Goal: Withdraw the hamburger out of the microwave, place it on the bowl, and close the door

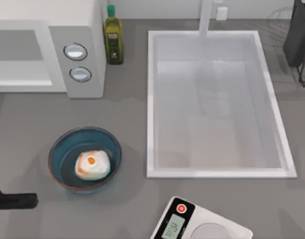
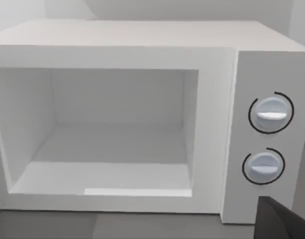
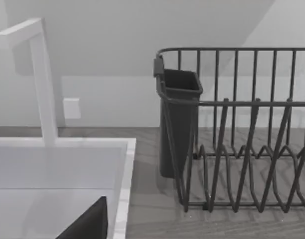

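Top view: hamburger [image 1: 92, 165] sits in bowl [image 1: 84, 159] nr front-left of counter; microwave [image 1: 48, 47] cavity open at back-left. Left gripper's [image 1: 15, 201] opening I can't tell. Risk: swinging wide, clipping bowl w/ arm before door shuts.

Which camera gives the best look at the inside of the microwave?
The left wrist view: it faces the microwave head-on, so the whole open, bare cavity shows beside the two knobs. The top view catches its roof and front at a slant, the cavity as a grey strip. The right wrist view looks at the sink and rack.
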